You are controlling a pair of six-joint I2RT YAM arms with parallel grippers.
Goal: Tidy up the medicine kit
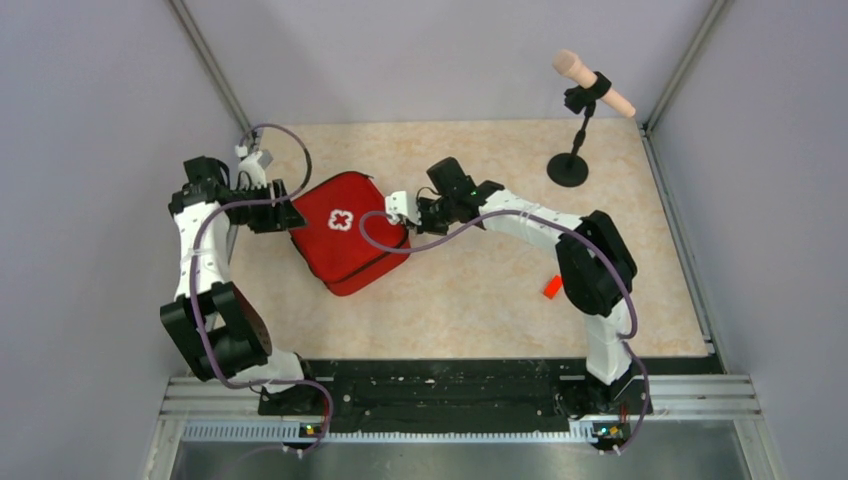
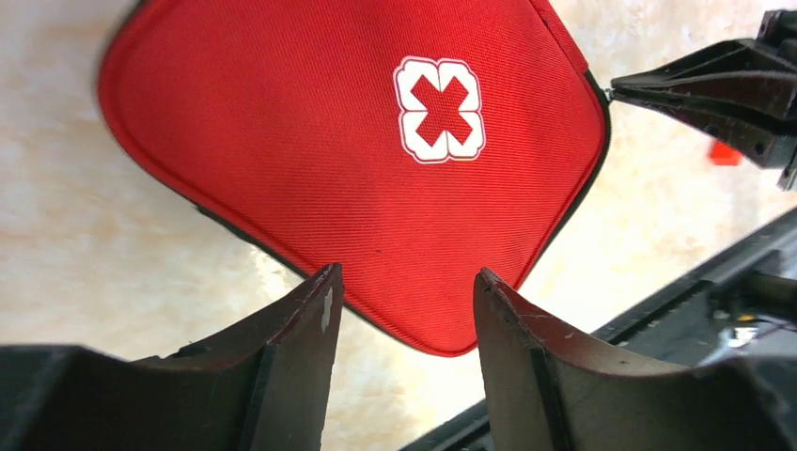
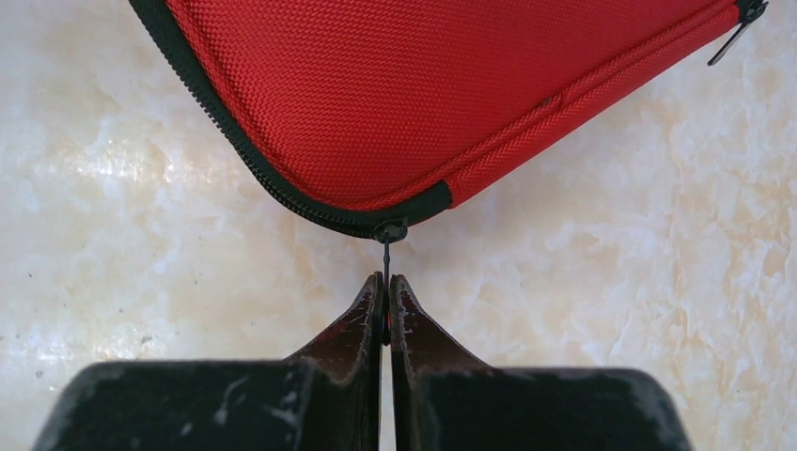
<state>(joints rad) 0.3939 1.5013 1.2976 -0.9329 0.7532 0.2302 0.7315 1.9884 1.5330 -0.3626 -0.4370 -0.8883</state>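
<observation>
Lying shut, squarish red medicine kit (image 1: 330,252), white cross emblem (image 1: 342,221) on top.

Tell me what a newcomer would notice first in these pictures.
The red medicine kit with its white cross lies closed on the table. The right gripper is pinched shut on its zipper pull at one corner, while the left gripper stands open at the opposite side.
</observation>
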